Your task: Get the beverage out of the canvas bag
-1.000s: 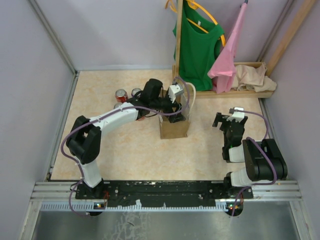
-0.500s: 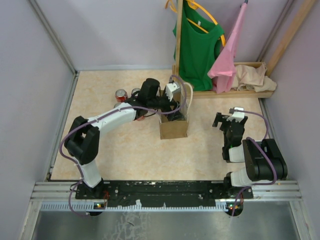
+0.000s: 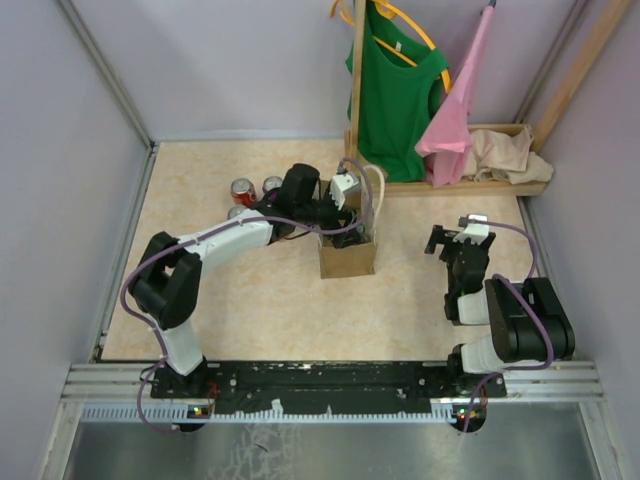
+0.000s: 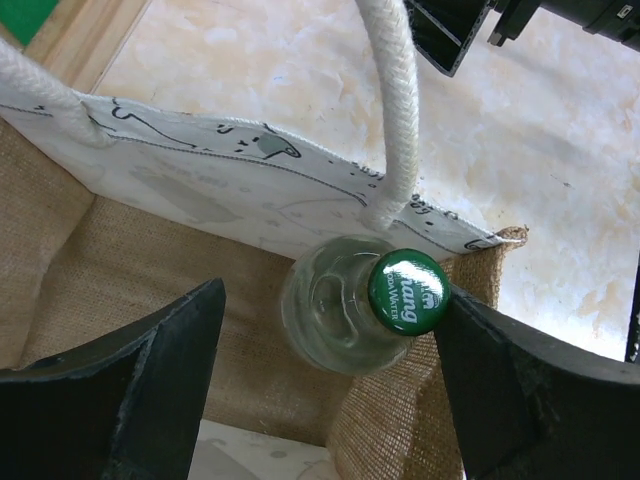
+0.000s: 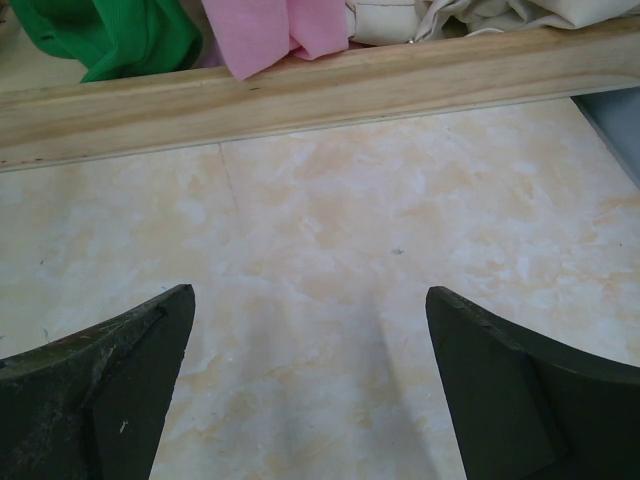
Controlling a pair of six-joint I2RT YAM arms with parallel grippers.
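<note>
The canvas bag [image 3: 348, 257] stands upright mid-table, tan-brown with white rope handles [image 4: 395, 110]. In the left wrist view I look into its open top [image 4: 150, 260]. A clear glass bottle [image 4: 330, 320] with a green cap [image 4: 408, 290] stands inside, against the bag's white-lined wall. My left gripper [image 4: 330, 300] [image 3: 345, 195] hovers over the bag mouth, open, with the bottle neck between the jaws; the cap is close to the right finger [image 4: 520, 380] and well clear of the left one. My right gripper [image 5: 310, 295] [image 3: 452, 240] is open and empty above bare table, right of the bag.
Soda cans [image 3: 243, 190] [image 3: 272, 185] stand left of the bag by the left arm. A wooden rack [image 3: 470, 186] [image 5: 300, 95] at the back right holds a green shirt [image 3: 395, 90], a pink garment [image 3: 455, 110] and a beige cloth heap [image 3: 510, 152].
My left gripper has shifted slightly left over the bag mouth. The right arm has not moved.
</note>
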